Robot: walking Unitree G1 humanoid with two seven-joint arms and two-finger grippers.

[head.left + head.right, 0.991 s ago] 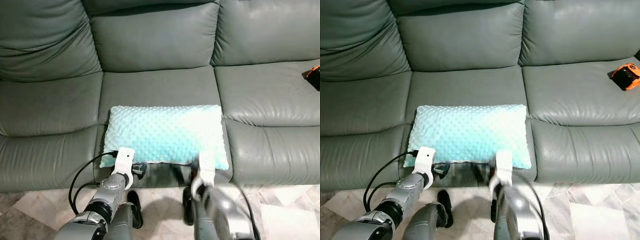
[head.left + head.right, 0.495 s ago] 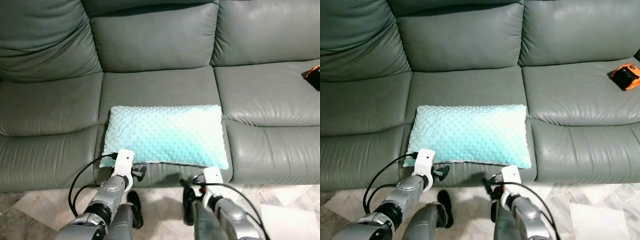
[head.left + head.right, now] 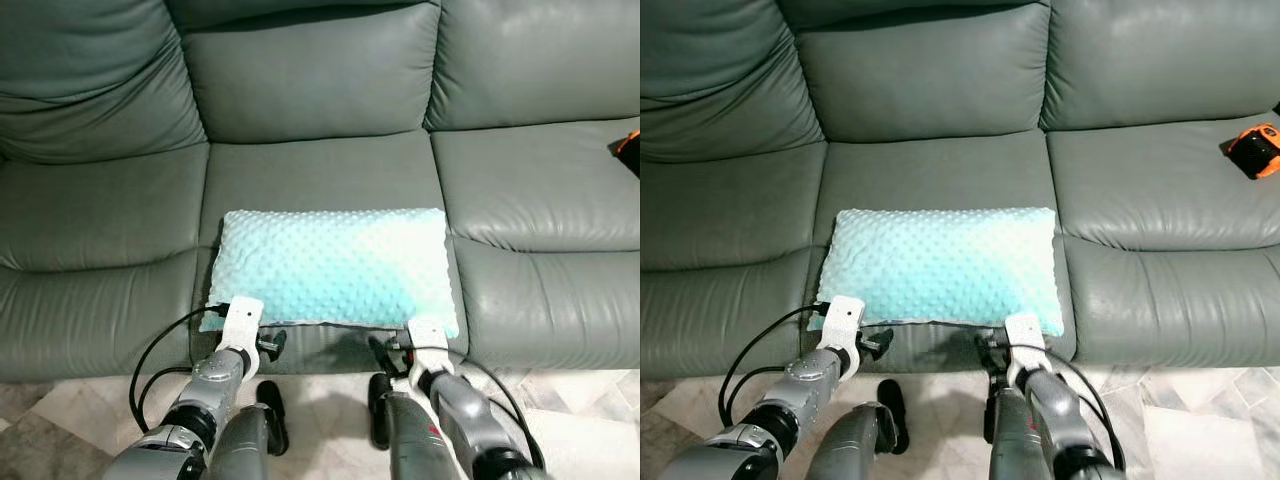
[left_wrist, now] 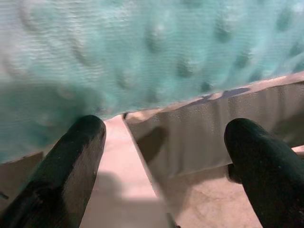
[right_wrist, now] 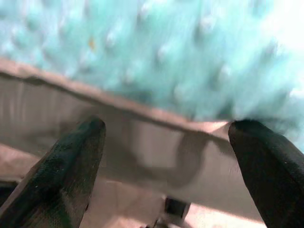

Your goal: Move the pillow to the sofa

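Note:
A mint dotted pillow [image 3: 335, 265] lies flat on the middle seat of the grey-green leather sofa [image 3: 310, 170], its front edge overhanging the seat's rim a little. My left gripper [image 4: 164, 137] is open just in front of the pillow's front left corner, with nothing between its fingers [image 4: 76, 156]. At the front right corner my right gripper [image 5: 166, 137] also stands open and holds nothing. In the head views both white wrists [image 3: 243, 318] sit low against the sofa's front.
An orange and black object [image 3: 1253, 150] lies on the right seat near the backrest. Pale tiled floor [image 3: 1200, 420] runs along the sofa's front. My black feet [image 3: 270, 415] stand close to the sofa base.
My right gripper dropped away from the pillow's front edge, then came back up to its front right corner. The left gripper drew back slightly. The pillow has not moved.

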